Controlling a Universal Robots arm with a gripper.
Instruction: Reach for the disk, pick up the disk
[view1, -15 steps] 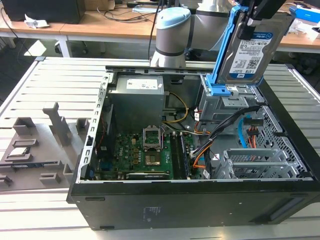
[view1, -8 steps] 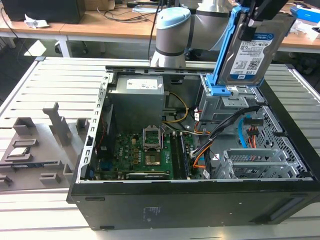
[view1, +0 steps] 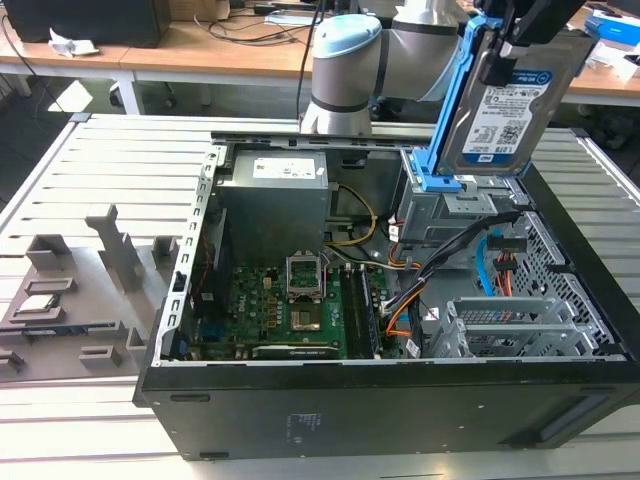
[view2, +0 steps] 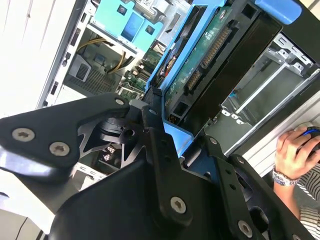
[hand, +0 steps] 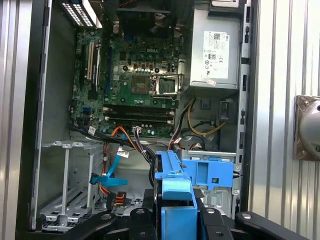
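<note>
The disk (view1: 500, 115) hangs on edge above the open computer case (view1: 400, 410), at the exterior view's upper right. It is silver-grey with a white-and-blue label, and a bright blue frame (view1: 450, 110) runs along its side. My gripper (view1: 507, 52) comes down from above and is shut on its upper end. In the second wrist view the disk's green circuit side (view2: 210, 50) and blue edge sit between my black fingers (view2: 156, 131). In the first wrist view the blue frame's end (hand: 176, 200) sits between the fingers, over the case's blue drive bay (hand: 210, 172).
Inside the case lie a motherboard (view1: 285, 310), a grey power supply (view1: 275, 200), loose orange and blue cables (view1: 495, 265) and metal drive cages (view1: 520, 325). Grey fixtures (view1: 60, 290) stand on the slatted table at the exterior view's left. A person's hand (view2: 295, 150) rests beside the case.
</note>
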